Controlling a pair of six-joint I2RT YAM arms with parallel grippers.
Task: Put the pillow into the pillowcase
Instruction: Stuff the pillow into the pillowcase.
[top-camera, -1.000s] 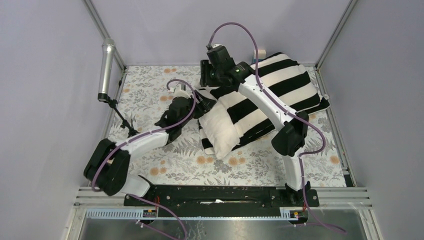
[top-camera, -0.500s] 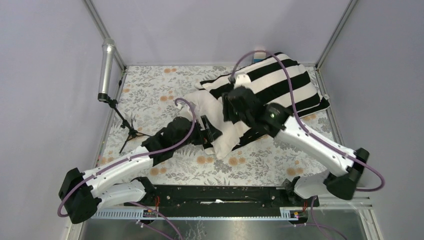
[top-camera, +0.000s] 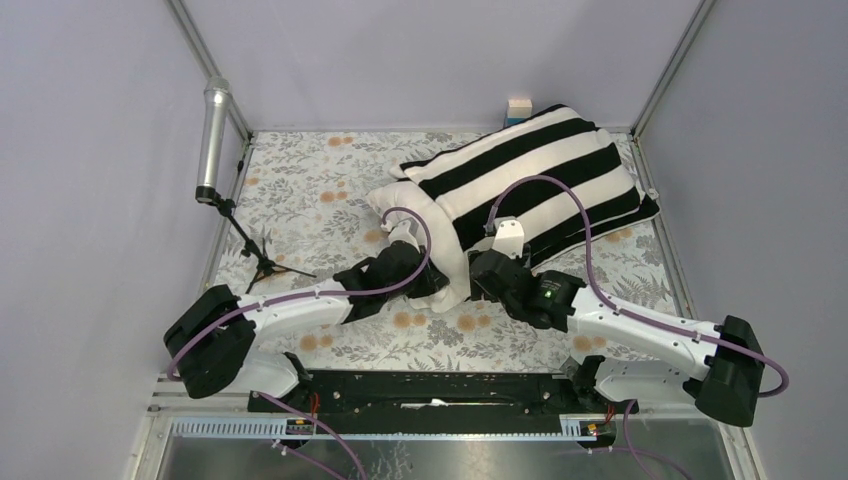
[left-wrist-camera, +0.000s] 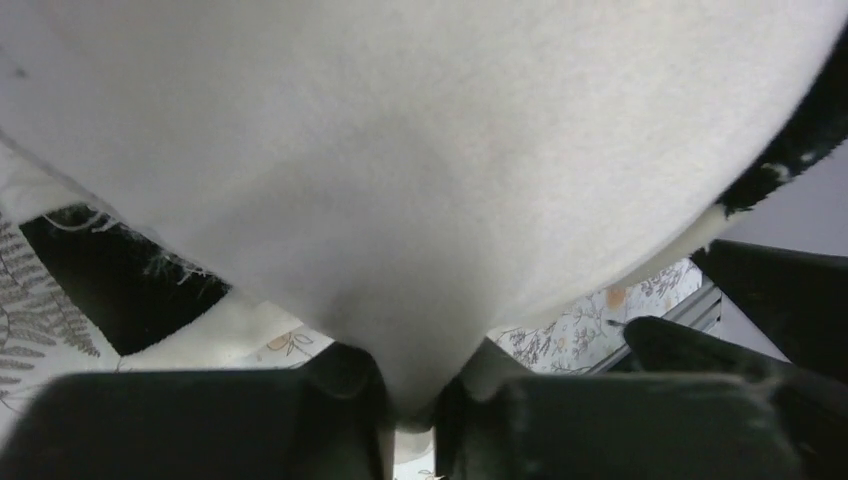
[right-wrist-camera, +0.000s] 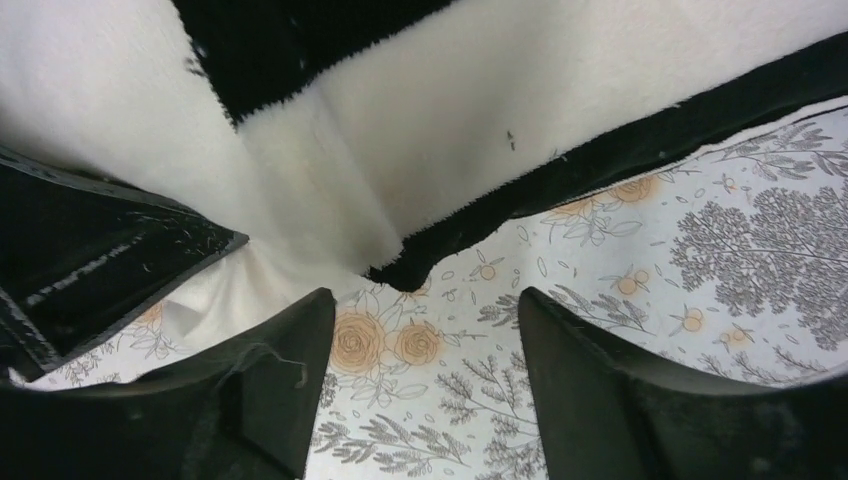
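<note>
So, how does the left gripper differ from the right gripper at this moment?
The left gripper is shut on a fold of the cream pillow; the right gripper stands open and holds nothing. The left gripper's camera is filled by the pillow, while the right gripper's shows the black edge of the striped pillowcase and the floral table cover. Both sit low at the near end of the pillow.

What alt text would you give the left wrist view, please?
The left gripper pinches a fold of the cream pillow, which fills most of the frame. A black edge of the pillowcase shows upper right, floral table covering below.
</note>
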